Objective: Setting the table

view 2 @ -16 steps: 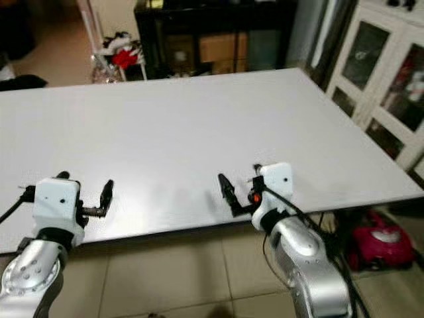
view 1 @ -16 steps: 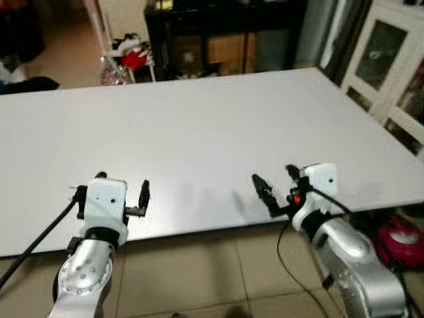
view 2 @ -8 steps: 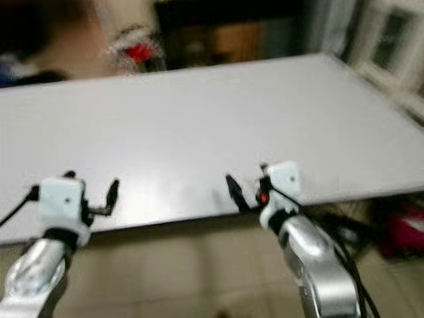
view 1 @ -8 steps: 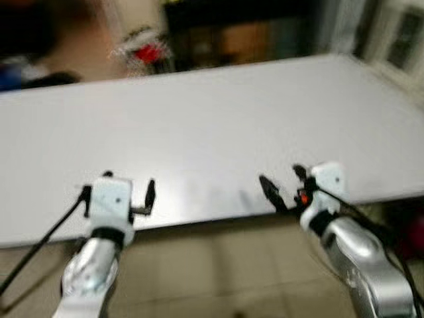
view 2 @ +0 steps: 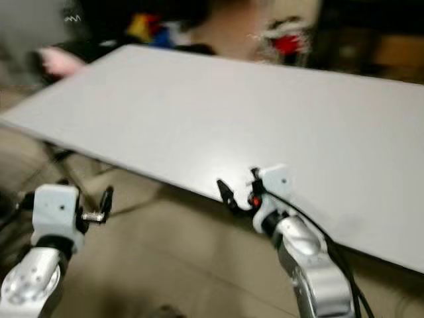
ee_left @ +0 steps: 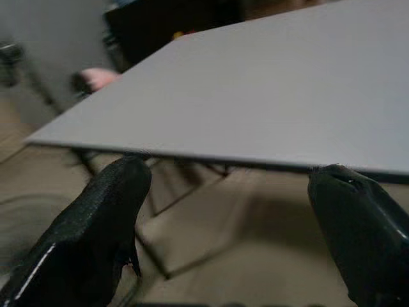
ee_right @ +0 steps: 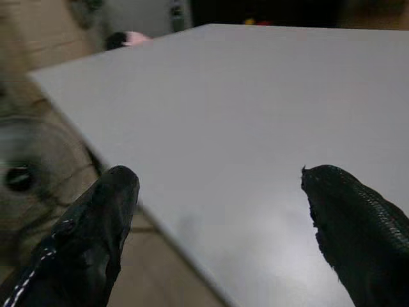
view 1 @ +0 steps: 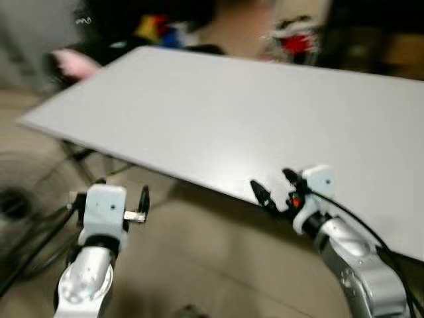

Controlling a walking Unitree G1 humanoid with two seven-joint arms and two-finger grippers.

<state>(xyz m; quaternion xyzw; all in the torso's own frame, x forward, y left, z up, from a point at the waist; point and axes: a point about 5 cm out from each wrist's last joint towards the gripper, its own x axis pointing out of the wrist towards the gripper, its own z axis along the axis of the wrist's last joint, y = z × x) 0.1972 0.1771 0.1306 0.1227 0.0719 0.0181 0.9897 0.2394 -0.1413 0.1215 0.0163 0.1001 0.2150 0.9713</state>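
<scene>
While blurred, white table [view 1: 218,106], both hands spread.

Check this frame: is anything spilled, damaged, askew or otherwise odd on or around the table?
Nothing stands out. The white table looks bare and unmarked; it lies slanted across the blurred head views. The left gripper hangs open over the tiled floor, off the table's edge; the right gripper is open at that edge, holding nothing.

Blurred red/white clutter [view 1: 296,41] behind; pink obj [view 1: 71,61] far left; tiled floor [view 1: 199,265].
</scene>
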